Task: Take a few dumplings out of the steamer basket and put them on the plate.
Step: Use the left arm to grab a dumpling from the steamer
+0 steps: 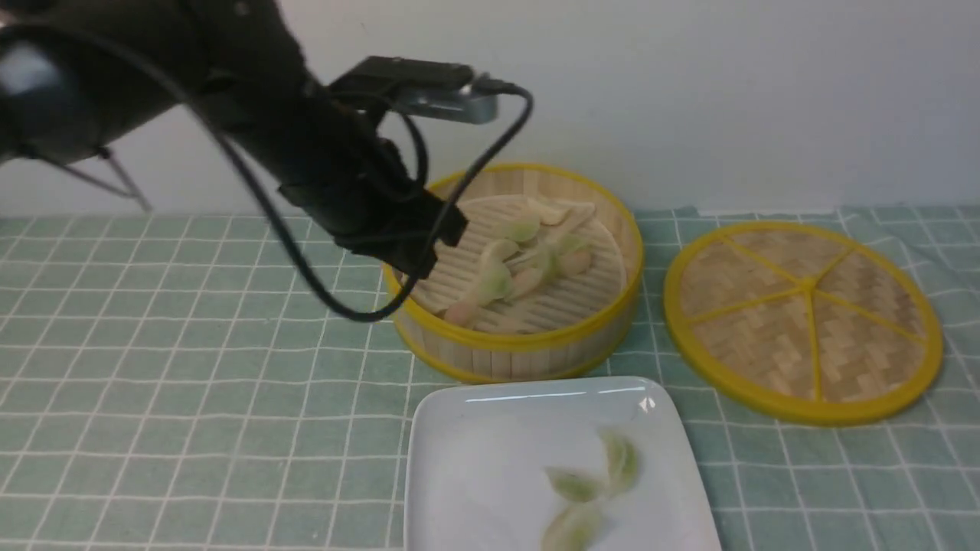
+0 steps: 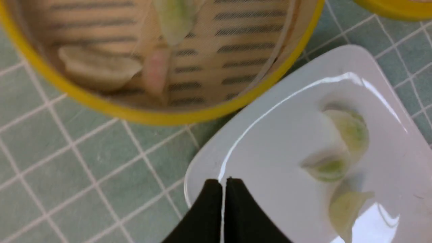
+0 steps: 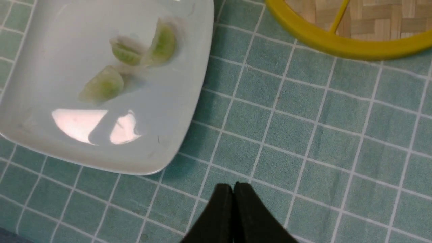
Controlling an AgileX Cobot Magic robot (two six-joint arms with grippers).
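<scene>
Nearest, the plate (image 1: 475,474) carries three green dumplings (image 1: 576,484), just in front of the steamer basket (image 1: 528,348), where more dumplings (image 1: 498,279) lie on the slats. The front view shows only the left pincers. The left gripper (image 2: 222,189) has its fingers pressed together, empty, near basket and plate; the right gripper (image 3: 233,192), likewise closed on nothing, hangs over checked cloth (image 3: 303,135) beside the plate, with the lid (image 3: 381,17) beyond.

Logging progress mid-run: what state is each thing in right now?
Steamer basket: uncovered, several dumplings inside.
Lid: off, lying flat beside the basket.
Plate: holds three green dumplings.
Left gripper: shut, empty.
Right gripper: shut, empty.
</scene>
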